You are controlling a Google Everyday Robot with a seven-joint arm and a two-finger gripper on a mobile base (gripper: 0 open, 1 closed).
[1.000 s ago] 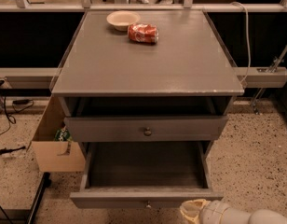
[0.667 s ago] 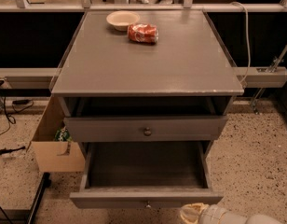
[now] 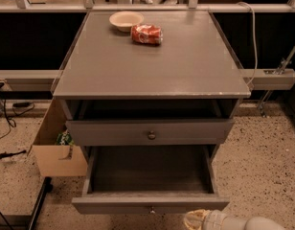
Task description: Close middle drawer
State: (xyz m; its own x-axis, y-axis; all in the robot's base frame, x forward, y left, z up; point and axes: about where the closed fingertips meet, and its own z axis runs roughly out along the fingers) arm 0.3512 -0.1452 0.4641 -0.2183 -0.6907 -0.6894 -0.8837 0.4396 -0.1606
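The grey cabinet (image 3: 152,66) stands in the middle of the camera view. Its middle drawer (image 3: 150,202) is pulled far out and its long box is empty. A small round knob (image 3: 151,209) sits in the centre of its flat front. My gripper (image 3: 196,220) is at the bottom edge of the view, just below and in front of the right end of that drawer front. The white arm (image 3: 253,223) trails off to the right. The top drawer (image 3: 150,131), with its larger dark knob (image 3: 151,135), stands slightly out. The lowest drawer is hidden.
A tan bowl (image 3: 126,20) and a red can lying on its side (image 3: 146,34) rest on the cabinet top. An open cardboard box (image 3: 59,150) stands on the speckled floor to the cabinet's left. Cables lie at the far left. A rail runs behind the cabinet.
My gripper and arm have sunk slightly toward the bottom edge of the view. The middle drawer is as far open as before.
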